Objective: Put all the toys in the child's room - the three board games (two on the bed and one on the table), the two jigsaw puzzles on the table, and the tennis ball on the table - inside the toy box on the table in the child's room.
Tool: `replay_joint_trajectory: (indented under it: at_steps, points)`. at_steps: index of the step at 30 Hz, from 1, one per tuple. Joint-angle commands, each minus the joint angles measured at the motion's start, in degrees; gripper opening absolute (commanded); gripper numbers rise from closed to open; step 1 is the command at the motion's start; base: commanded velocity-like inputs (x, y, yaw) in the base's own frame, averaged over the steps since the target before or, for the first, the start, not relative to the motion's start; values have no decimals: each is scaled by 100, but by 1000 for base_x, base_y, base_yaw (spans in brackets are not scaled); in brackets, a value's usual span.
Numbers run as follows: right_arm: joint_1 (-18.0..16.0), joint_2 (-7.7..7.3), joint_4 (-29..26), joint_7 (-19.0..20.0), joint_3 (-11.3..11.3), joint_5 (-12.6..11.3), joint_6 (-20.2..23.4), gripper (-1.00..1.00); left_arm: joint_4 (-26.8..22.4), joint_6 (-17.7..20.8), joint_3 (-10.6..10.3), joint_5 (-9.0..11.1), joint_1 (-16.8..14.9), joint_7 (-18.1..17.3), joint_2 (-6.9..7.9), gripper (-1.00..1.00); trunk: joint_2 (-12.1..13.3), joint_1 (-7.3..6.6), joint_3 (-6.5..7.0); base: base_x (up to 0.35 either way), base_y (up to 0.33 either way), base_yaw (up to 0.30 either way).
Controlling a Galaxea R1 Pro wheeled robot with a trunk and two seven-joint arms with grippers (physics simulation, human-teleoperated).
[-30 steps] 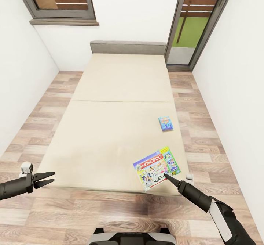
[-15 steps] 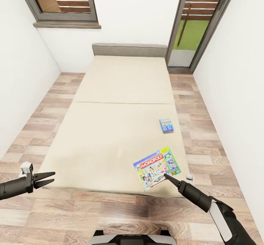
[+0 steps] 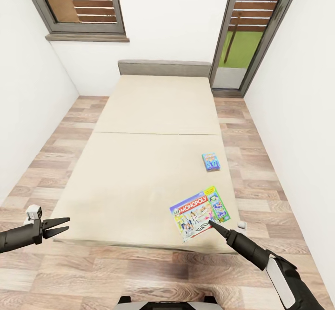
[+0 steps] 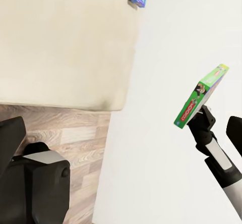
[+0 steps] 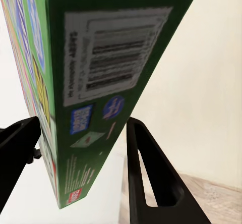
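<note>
Two board games in sight, one on the bed point(image 3: 139, 161). The Monopoly box point(image 3: 199, 213) is up in the air by the bed's foot-end right corner, and the right gripper point(image 3: 213, 225) has hold of it: the right wrist view shows the box's green edge with its barcode wedged between the two dark jaws, closed onto it. From the left wrist view that box point(image 4: 201, 94) looks tilted up on edge in the gripper's hold. The second game, the small light blue box point(image 3: 211, 161), lies flat close to the bed's right edge, apart from the Monopoly box and nearer the headboard point(image 3: 164, 68). The left gripper point(image 3: 65, 223) hovers just off the foot-end left corner, jaws wide open, holding nothing. One bed, two beige mattress sections, wood-plank floor point(image 3: 51, 156) either side, a grey-framed window and a grey-framed glass door in the far wall.
</note>
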Motion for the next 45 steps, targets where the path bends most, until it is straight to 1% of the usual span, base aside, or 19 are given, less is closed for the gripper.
replay_joint_trajectory:
  at_steps: [1, 45]
  points:
    - [0, -1, 0, 6, -1, -33, 40, -100, -1, 60, 0, -7, -2, -25, 1, 100, -8, 3, 2, 0, 0, 0]
    - [3, -1, 0, 4, -1, -33, 18, -100, 7, 62, 0, -16, -2, -25, 1, 100, -8, 3, 423, 0, 0, 0]
